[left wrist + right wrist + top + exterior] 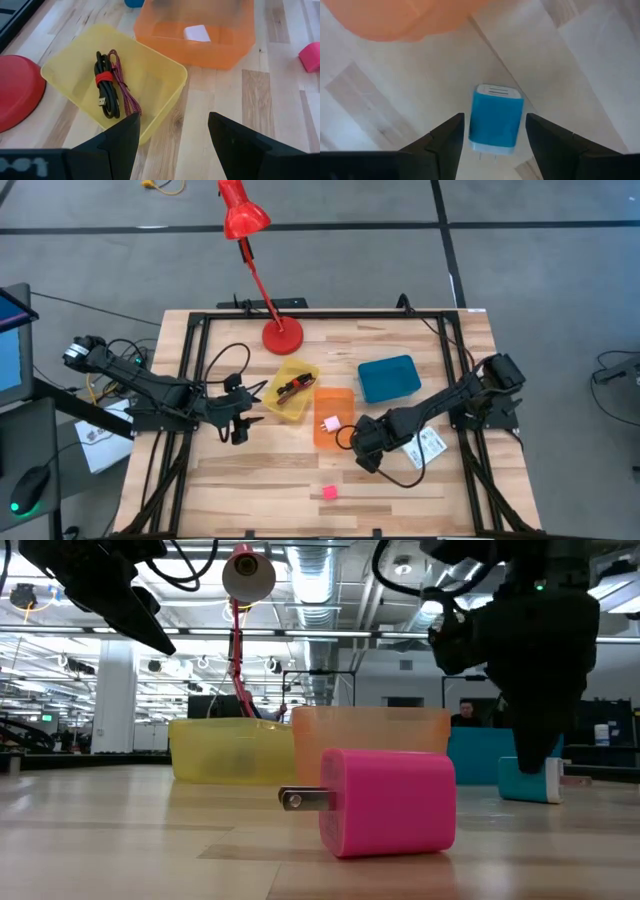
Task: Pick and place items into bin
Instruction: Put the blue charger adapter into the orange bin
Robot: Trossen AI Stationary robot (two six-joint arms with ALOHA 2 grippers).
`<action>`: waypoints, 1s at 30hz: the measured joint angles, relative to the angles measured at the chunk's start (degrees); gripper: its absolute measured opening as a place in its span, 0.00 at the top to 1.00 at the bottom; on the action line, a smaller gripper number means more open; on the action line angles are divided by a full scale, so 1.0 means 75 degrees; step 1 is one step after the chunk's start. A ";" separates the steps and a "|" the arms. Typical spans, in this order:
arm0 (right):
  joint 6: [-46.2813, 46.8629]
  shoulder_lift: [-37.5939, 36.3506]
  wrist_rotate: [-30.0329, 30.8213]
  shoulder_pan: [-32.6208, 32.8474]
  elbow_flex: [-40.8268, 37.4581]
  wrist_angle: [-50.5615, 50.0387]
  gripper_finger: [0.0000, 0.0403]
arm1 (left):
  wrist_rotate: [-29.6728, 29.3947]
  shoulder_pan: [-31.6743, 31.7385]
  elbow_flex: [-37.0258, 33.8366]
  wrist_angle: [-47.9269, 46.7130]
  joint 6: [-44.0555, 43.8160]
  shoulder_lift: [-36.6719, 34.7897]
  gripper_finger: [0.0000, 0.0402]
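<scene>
Hot pink charger cube [388, 802] sits closest to your low camera, prongs sticking out sideways, alone on the bare wood near the table's [250, 480] front edge.

Your right gripper [492, 132] hangs low over the blue charger cube [496, 122]. Fingers part open, one on each side of it; nothing gripped. That cube lies on the wood just off the orange bin's [334, 418] front right corner. Flat white printed packet [424, 446] lies beside the right arm, toward the table's right edge.

Your left gripper [172, 135] is raised above the wood at the left side of the table, fingers apart and empty, aimed at the yellow bin [150, 75].

Yellow bin holds the black-and-red cable bundle [103, 84] with the maroon cord [122, 85] lying against it. Orange bin, mid-table, holds the pale pink cube [329, 424]. Blue bin [389, 378] sits toward the rear right. Red desk lamp [282, 335] stands at the rear edge.
</scene>
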 joint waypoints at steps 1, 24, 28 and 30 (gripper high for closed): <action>0.0000 0.0049 0.0000 0.0003 0.0000 -0.0041 0.49 | -0.0002 0.0000 0.0000 0.0011 -0.0017 0.0000 0.44; 0.0043 -0.0148 0.0067 0.0094 0.0183 -0.0025 0.69 | 0.0025 -0.0002 0.0000 0.0022 -0.0022 0.0000 0.44; 0.0060 -0.0567 0.0130 0.0343 0.0759 -0.0031 0.69 | 0.0024 -0.0001 0.0000 0.0025 -0.0023 0.0000 0.44; 0.0062 -0.0767 0.0369 0.0472 0.1074 -0.0152 0.69 | 0.0024 -0.0001 0.0000 0.0022 -0.0024 0.0000 0.44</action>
